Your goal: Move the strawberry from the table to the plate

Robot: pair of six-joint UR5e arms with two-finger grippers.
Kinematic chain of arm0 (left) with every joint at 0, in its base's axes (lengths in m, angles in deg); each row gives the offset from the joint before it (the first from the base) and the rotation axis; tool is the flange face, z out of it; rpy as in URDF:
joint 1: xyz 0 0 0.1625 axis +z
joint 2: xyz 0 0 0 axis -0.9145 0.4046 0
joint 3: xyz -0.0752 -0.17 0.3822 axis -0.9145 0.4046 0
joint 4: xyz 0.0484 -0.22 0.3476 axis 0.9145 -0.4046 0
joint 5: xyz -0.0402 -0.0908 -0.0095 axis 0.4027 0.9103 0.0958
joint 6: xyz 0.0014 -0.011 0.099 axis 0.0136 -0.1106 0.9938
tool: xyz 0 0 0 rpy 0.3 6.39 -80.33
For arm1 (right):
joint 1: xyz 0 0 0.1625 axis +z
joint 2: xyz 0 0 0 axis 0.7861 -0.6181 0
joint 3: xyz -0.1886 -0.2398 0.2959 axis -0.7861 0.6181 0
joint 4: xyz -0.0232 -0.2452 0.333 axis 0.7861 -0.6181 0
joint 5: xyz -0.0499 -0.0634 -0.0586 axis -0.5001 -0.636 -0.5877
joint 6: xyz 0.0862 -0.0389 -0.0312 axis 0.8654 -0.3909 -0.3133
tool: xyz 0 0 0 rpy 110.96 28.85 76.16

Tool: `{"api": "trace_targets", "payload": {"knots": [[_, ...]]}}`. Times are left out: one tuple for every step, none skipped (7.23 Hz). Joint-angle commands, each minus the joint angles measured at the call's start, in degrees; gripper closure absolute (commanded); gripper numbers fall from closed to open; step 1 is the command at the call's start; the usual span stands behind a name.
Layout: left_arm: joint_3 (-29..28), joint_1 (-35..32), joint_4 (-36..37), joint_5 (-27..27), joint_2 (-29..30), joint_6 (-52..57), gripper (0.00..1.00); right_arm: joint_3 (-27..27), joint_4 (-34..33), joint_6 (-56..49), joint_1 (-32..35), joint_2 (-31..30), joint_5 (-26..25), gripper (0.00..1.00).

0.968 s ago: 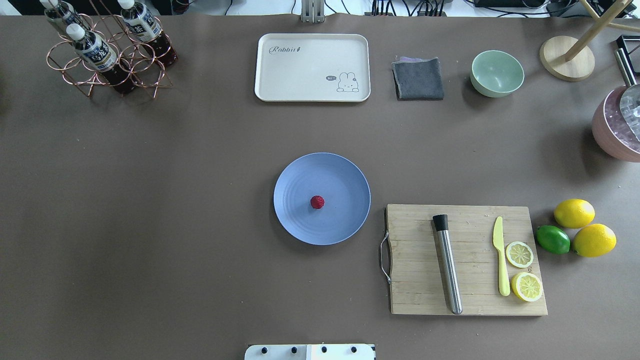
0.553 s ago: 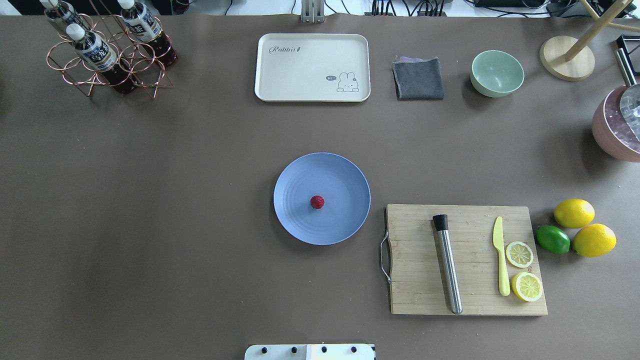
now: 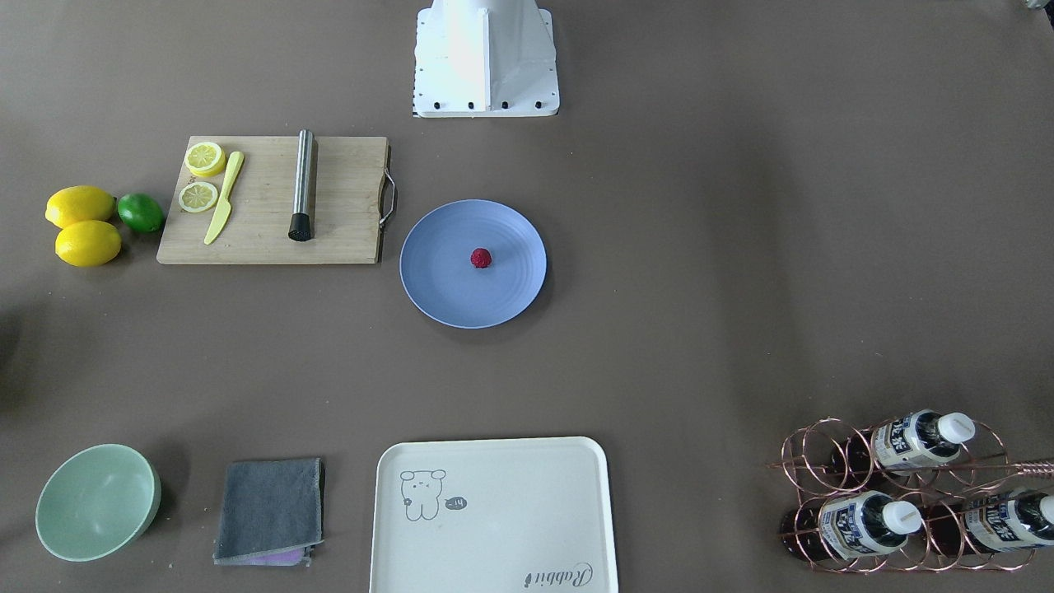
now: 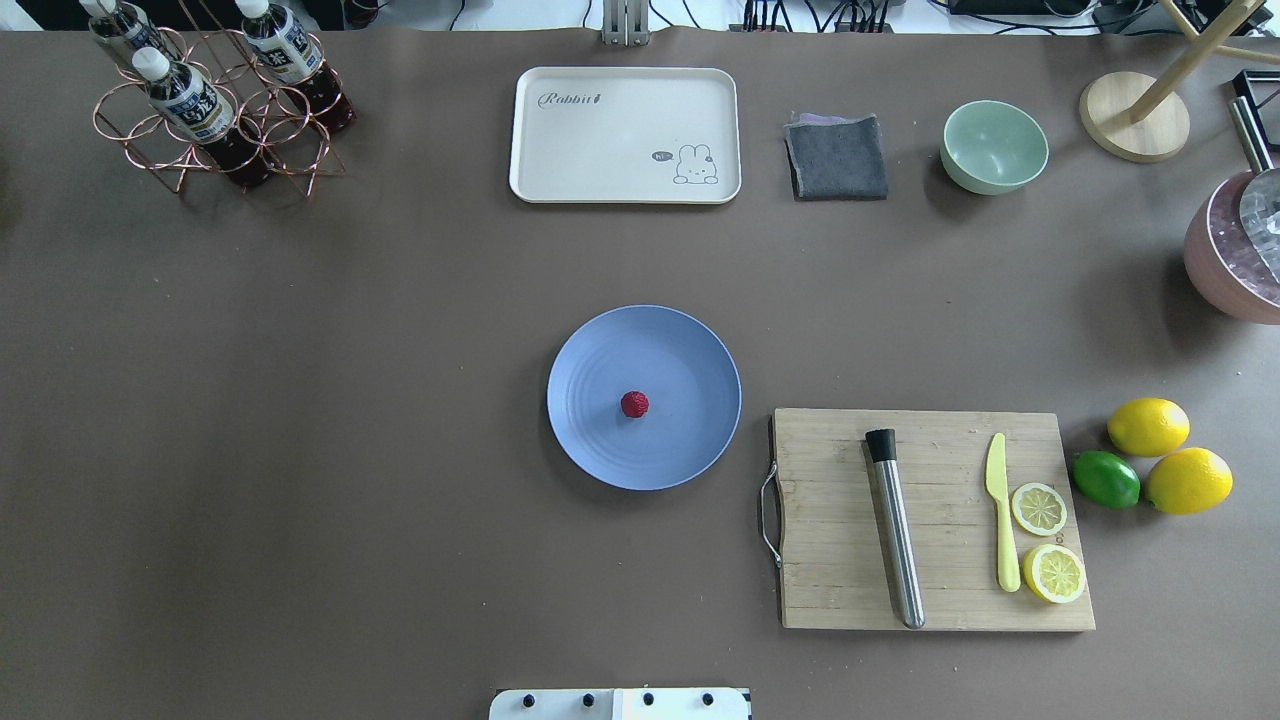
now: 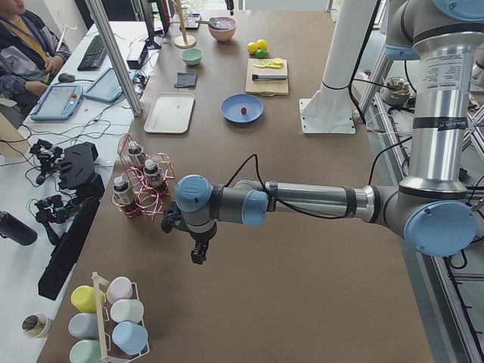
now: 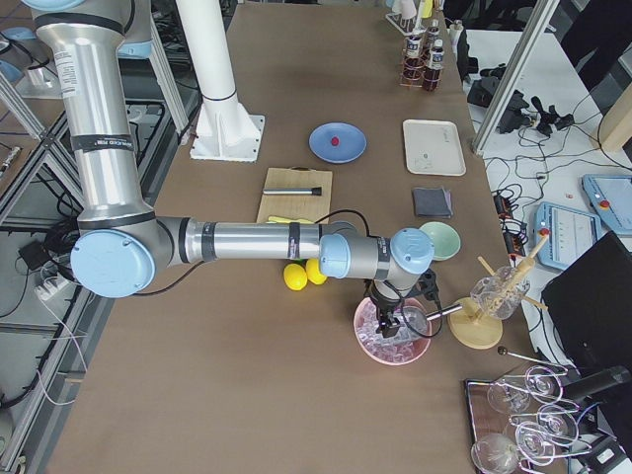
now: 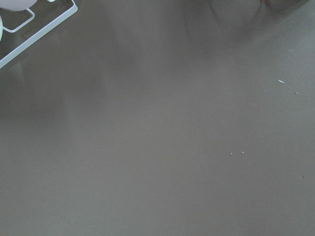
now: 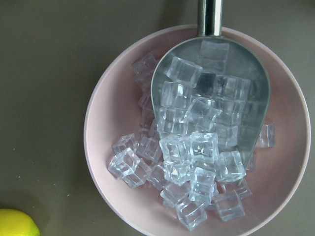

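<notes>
Strawberry (image 4: 634,404) sits near the middle of the plate (image 4: 690,345). The plate lies about midway along the table (image 4: 300,420), well away from every edge and just beside the cutting board (image 4: 830,570). We judge the placing done, so the step in hand is only to leave the fruit undisturbed.

Our left gripper (image 5: 198,255) hangs over bare table near the left end, by the bottle rack (image 5: 140,181). Our right gripper (image 6: 385,326) hangs over the pink bowl (image 8: 96,132) of ice at the right end. Both show only from the side, so we cannot tell how far either is parted, but neither grips anything.

To finish well, we should sweep neither arm low across the middle. We should first lift the right one straight up, clear of the scoop (image 8: 211,14).
</notes>
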Motion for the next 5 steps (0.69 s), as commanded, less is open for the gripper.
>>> {"api": "trace_targets", "payload": {"knots": [[-0.12,-0.35,0.0,0.02,-0.11,-0.03,0.02,-0.12,0.04,0.05,0.0,0.04,0.04,0.0],[-0.12,-0.35,0.08,0.02,-0.11,-0.12,0.02,-0.12,0.04,0.05,0.0,0.04,0.04,0.0],[-0.12,-0.35,0.08,0.02,-0.11,-0.2,0.02,-0.12,0.04,0.14,0.0,0.22,0.04,0.0],[-0.03,-0.35,0.08,0.02,-0.02,-0.38,0.02,-0.12,0.04,0.4,0.0,0.31,0.04,0.0],[-0.03,-0.44,0.08,0.02,-0.02,-0.47,0.02,-0.12,0.04,0.49,0.0,0.48,0.04,0.0]]}}
